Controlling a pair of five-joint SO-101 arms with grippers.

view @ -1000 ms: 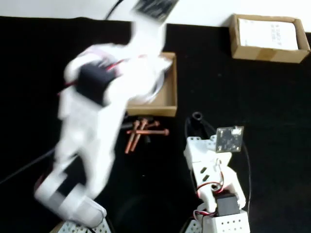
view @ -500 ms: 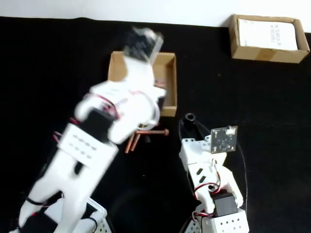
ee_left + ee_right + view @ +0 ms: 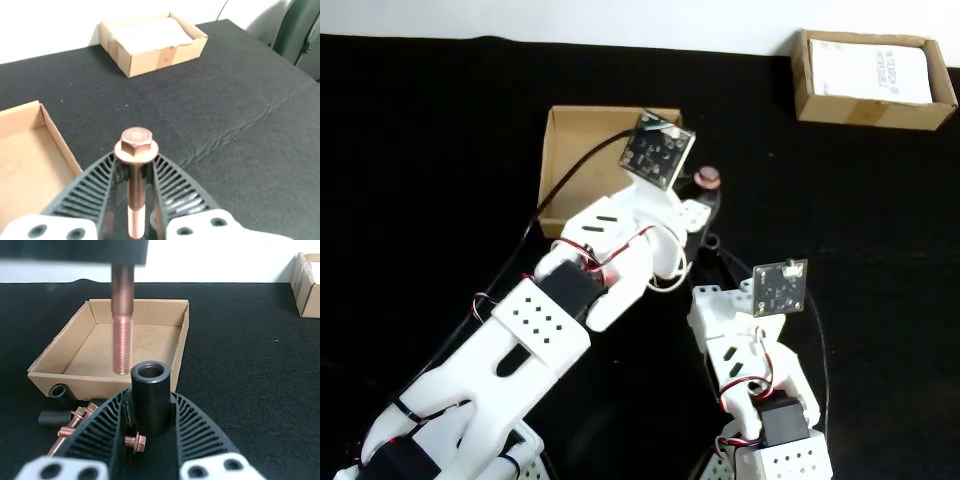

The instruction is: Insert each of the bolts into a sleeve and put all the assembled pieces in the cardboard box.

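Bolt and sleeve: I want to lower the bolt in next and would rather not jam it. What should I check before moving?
1. Bolt clamped in the left end effector: ok.
2. Sleeve clamped upright in the right end effector: ok.
3. Sleeve's bore open and facing up: ok.
4. Bolt vertical, head up, threads down: ok.
5. Bolt's tip centred over the bore: not ok. In the right wrist view it hangs off to one side of the sleeve, not above the opening.
6. Tip higher than the sleeve's rim, so it can slide across: cannot tell.
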